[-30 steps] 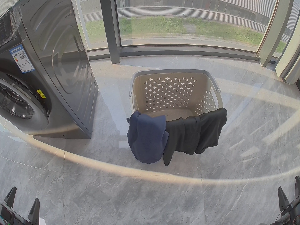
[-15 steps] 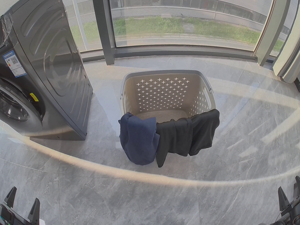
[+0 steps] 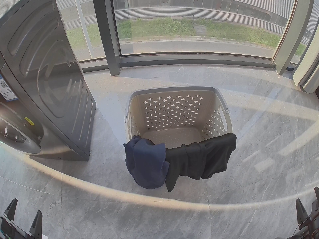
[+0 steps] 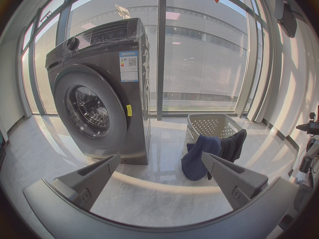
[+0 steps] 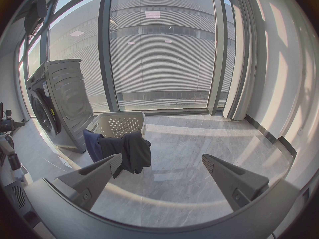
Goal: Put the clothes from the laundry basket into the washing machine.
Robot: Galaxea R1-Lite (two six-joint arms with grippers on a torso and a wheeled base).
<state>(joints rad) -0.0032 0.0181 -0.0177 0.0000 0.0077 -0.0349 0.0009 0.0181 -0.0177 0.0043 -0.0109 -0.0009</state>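
Well, the beige laundry basket stands on the grey marble floor before the big window, a little to the right of the dark grey washing machine, not touching it. Two clothes hang over its near rim and down the outside: a navy garment on the left, a black garment on the right, their edges overlapping. The machine's round door looks closed, though the glare makes that hard to judge. The left gripper and the right gripper sit low and well short of the basket, each with its fingers spread wide and nothing between them
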